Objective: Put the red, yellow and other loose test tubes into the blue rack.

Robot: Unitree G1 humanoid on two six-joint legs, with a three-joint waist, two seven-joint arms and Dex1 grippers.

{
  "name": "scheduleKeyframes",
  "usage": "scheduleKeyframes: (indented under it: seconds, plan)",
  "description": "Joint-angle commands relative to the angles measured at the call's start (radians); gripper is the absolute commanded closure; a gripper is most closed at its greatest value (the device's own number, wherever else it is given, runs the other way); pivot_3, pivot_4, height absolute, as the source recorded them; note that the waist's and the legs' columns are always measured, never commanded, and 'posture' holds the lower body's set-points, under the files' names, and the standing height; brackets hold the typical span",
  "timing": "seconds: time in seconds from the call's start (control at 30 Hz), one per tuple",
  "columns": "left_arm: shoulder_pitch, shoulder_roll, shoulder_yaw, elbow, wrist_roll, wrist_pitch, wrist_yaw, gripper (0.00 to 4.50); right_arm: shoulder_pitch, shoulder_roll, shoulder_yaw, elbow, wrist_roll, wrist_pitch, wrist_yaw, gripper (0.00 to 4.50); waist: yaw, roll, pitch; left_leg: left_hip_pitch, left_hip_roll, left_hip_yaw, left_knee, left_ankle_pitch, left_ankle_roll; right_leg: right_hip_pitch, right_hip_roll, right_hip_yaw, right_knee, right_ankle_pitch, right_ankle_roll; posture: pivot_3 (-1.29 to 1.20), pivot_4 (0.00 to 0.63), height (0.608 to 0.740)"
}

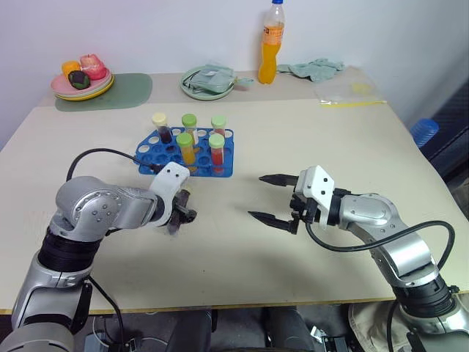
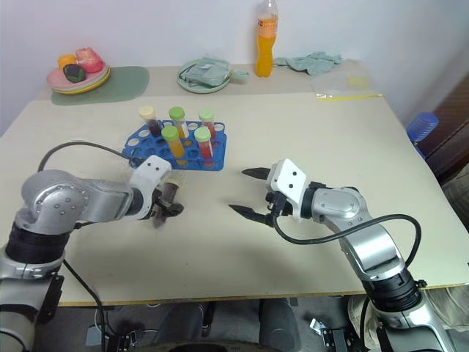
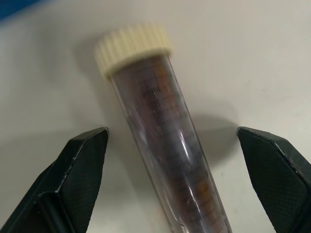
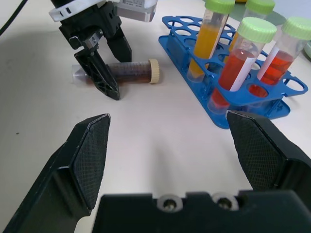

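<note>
The blue rack (image 1: 220, 167) stands on the table left of centre. Several capped test tubes stand upright in it, among them a yellow one (image 1: 187, 149) and a red one (image 1: 217, 151). One loose test tube (image 4: 138, 72), dark brown with a cream cap (image 3: 133, 46), lies flat on the table in front of the rack. My left gripper (image 1: 182, 213) points down over this tube, open, with one finger on each side and a gap between each finger and the glass. My right gripper (image 1: 258, 196) hovers open to the right of the tube, holding nothing and pointing towards the rack.
Along the far edge are stacked plates with fruit (image 1: 82, 81) on a green mat (image 1: 121, 92), a pale green plate (image 1: 209, 82), an orange drink bottle (image 1: 271, 44), a teal cloth (image 1: 315, 68) and a clear plastic bag (image 1: 352, 92).
</note>
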Motion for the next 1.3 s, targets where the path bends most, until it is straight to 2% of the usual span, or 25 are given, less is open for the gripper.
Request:
scheduleKeyframes:
  seconds: [0.03,0.17,0.2,0.3,0.43,0.5,0.63,0.73,0.8,0.87,0.97,1.1,1.3]
  plan:
    - [-0.029,0.033,-0.004,0.031,-0.169,0.008,0.148,1.35,0.012,0.004,-0.003,-0.061,0.005,0.004,-0.015,0.28,-0.001,0.000,0.000,0.000,0.000,0.000,0.000,0.000,0.000,0.000,0.000,0.000,0.000,0.000,0.000,0.00,0.150,0.740]
    - [-0.062,0.043,0.039,0.070,-0.281,0.008,0.273,3.38,0.013,0.010,0.008,-0.065,0.000,0.006,-0.023,0.28,0.000,0.000,0.000,0.000,0.000,0.000,0.000,0.000,0.000,-0.001,0.000,0.001,0.000,0.000,0.000,0.00,0.150,0.740]
    - [-0.072,0.048,0.051,0.077,-0.299,0.008,0.296,3.67,0.013,0.011,0.012,-0.064,-0.001,0.006,-0.023,0.28,0.000,0.000,0.000,0.000,0.000,0.000,0.000,0.000,0.000,-0.001,0.000,0.001,0.000,0.000,0.000,0.00,0.150,0.740]
    - [-0.084,0.079,0.080,0.093,-0.335,-0.002,0.345,3.67,0.010,0.015,0.021,-0.059,-0.001,0.002,-0.022,0.28,-0.001,0.000,0.000,0.000,0.000,0.001,0.000,0.000,0.000,-0.001,0.000,0.001,0.000,0.000,0.000,0.00,0.150,0.740]
    - [-0.076,0.109,0.130,0.032,-0.261,-0.032,0.352,3.67,0.003,0.022,0.034,-0.051,-0.004,-0.004,-0.021,0.28,-0.001,0.000,0.000,0.000,0.000,0.001,0.000,0.000,0.000,-0.002,0.000,0.001,0.001,0.000,0.000,0.00,0.150,0.740]
    - [-0.043,0.134,0.166,-0.058,-0.181,-0.091,0.295,3.67,0.000,0.025,0.036,-0.048,-0.004,-0.006,-0.018,0.28,0.000,0.000,0.000,0.000,0.000,0.002,0.000,0.000,0.000,-0.001,0.000,0.001,0.000,0.000,0.000,0.00,0.150,0.740]
    - [0.133,0.256,0.200,-0.253,0.111,-0.379,0.024,3.67,-0.004,0.028,0.036,-0.041,-0.006,-0.009,-0.015,0.28,-0.005,0.001,0.000,0.000,0.000,0.004,-0.002,0.002,-0.004,-0.003,0.000,0.003,0.000,0.000,0.000,0.00,0.150,0.740]
    - [0.215,0.143,0.302,-0.206,0.265,-0.665,-0.075,3.67,-0.010,0.044,0.049,-0.023,-0.009,-0.015,-0.019,0.28,0.005,0.001,0.000,0.000,0.000,0.006,-0.002,0.002,-0.003,-0.003,0.000,0.003,-0.001,0.000,-0.001,0.00,0.150,0.740]
    - [0.234,0.103,0.220,-0.162,0.520,-0.924,-0.116,3.67,-0.019,0.066,0.062,-0.006,-0.016,-0.019,-0.026,0.28,0.009,0.000,-0.001,-0.001,0.000,0.006,-0.002,0.000,-0.001,-0.001,0.000,0.001,-0.002,0.000,-0.001,0.00,0.150,0.740]
    - [0.225,0.011,0.151,-0.062,0.734,-1.144,-0.086,3.67,-0.028,0.096,0.070,0.011,-0.024,-0.022,-0.045,0.28,0.016,0.000,-0.001,-0.001,0.000,0.006,-0.002,0.000,-0.001,0.000,0.000,0.001,-0.004,0.000,-0.001,0.00,0.150,0.740]
    - [0.210,-0.133,0.124,0.087,0.907,-1.364,-0.053,3.67,-0.036,0.135,0.075,0.026,-0.034,-0.020,-0.078,0.28,0.025,0.000,-0.001,-0.001,0.000,0.007,-0.002,0.000,-0.001,0.001,0.000,0.001,-0.005,0.001,-0.001,0.00,0.150,0.740]
    - [0.205,-0.281,0.108,0.237,1.016,-1.598,-0.106,3.67,-0.042,0.170,0.080,0.020,-0.039,-0.010,-0.104,0.28,0.025,0.000,-0.001,-0.002,0.000,0.006,-0.001,0.001,-0.001,0.000,0.000,0.001,-0.006,0.001,0.000,0.00,0.150,0.740]
    - [0.195,-0.375,0.119,0.393,1.099,-1.741,-0.170,3.67,-0.039,0.183,0.073,0.019,-0.047,-0.009,-0.126,0.28,0.017,0.000,-0.001,-0.002,0.000,0.006,-0.001,0.001,-0.001,-0.002,0.000,0.001,-0.004,0.001,0.000,0.00,0.150,0.740]
